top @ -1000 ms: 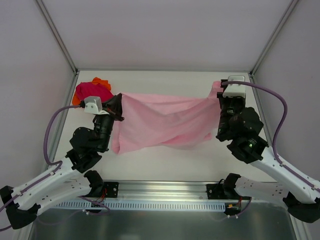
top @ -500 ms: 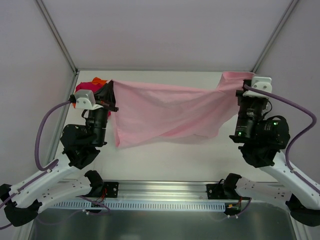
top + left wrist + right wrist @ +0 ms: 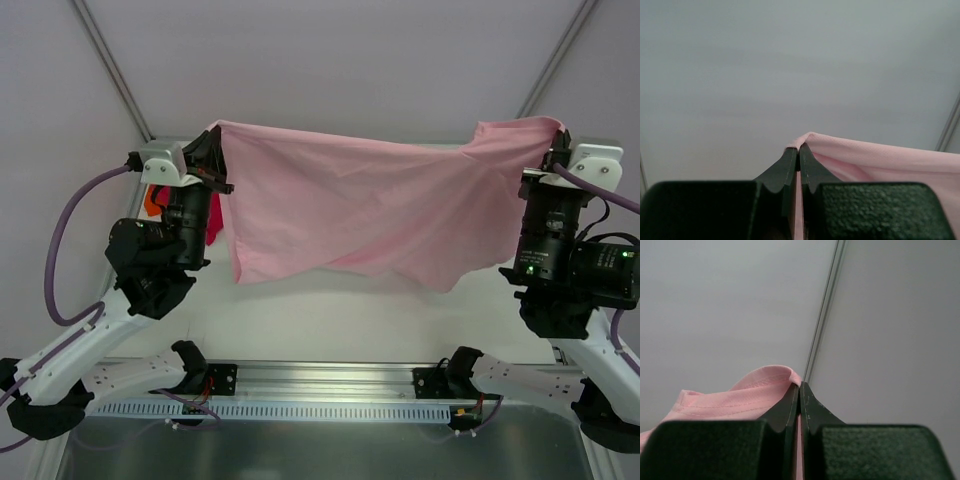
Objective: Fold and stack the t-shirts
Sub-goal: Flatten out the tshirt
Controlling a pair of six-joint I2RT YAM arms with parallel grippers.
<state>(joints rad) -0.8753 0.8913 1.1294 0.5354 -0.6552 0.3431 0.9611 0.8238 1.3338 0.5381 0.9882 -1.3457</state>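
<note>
A light pink t-shirt (image 3: 370,205) hangs stretched in the air between my two grippers, its lower edge sagging above the table. My left gripper (image 3: 212,150) is shut on its upper left corner; pink cloth (image 3: 875,162) shows pinched between the jaws of this gripper (image 3: 799,150) in the left wrist view. My right gripper (image 3: 553,140) is shut on the upper right corner, where a stitched pink hem (image 3: 740,400) folds over the tips of that gripper (image 3: 800,386). A magenta t-shirt (image 3: 213,222) and an orange one (image 3: 151,198) lie at the far left, mostly hidden behind the left arm.
The white table (image 3: 330,320) lies under the hanging shirt. Metal frame posts (image 3: 115,70) rise at the back corners, and one (image 3: 825,310) shows close beyond the right gripper. White walls enclose the back and sides.
Both arms have risen and spread apart, lifting the light pink t-shirt off the table and pulling it wide and taut. The magenta and orange shirts are now mostly hidden behind the left arm.
</note>
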